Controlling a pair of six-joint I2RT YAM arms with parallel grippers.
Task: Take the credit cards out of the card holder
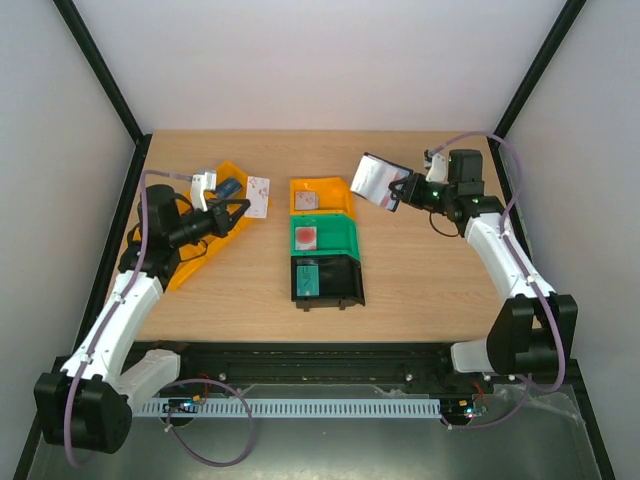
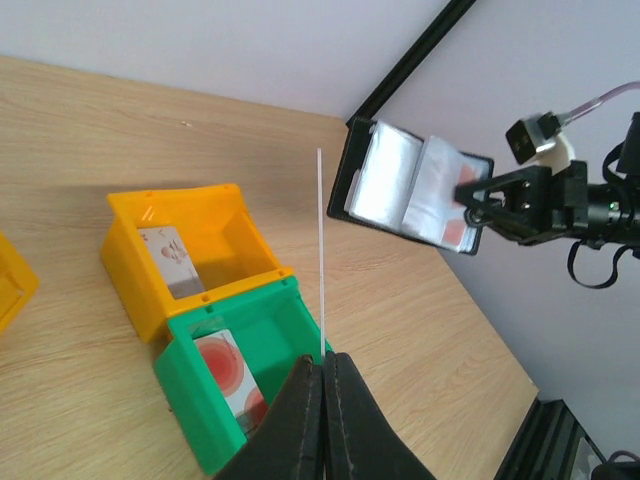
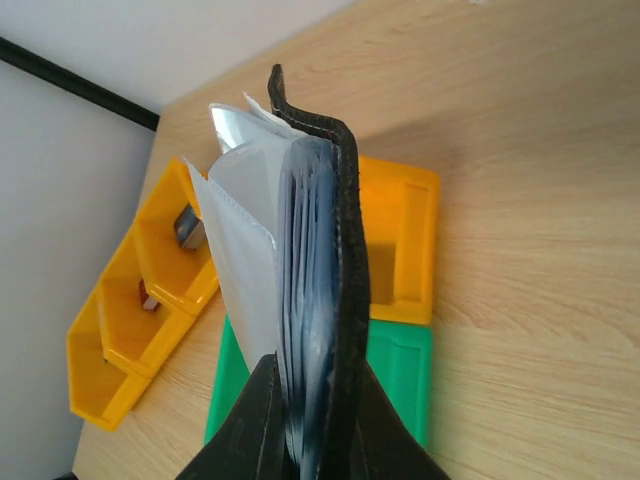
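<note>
At my far left, a yellow tray (image 1: 195, 262) lies near the table's (image 1: 430, 280) left edge, under my left arm. My left gripper (image 1: 238, 212) is pinched tight on 1 pale card (image 1: 258, 196). Mid-table, 3 bins stand touching in a row: the yellow bin (image 1: 335, 190) holds 1 greyish card (image 1: 307, 200), the green bin (image 1: 340, 237) 1 red-spotted card (image 1: 306, 237), and the black bin (image 1: 340, 280) 1 teal card (image 1: 306, 277). Right of them is bare wood. Above it my right gripper (image 1: 400, 190) is clamped on the card holder (image 1: 375, 178), lifted and spread open. Red credit cards (image 2: 458, 232) show in its sleeves; I cannot tell how many.
</note>
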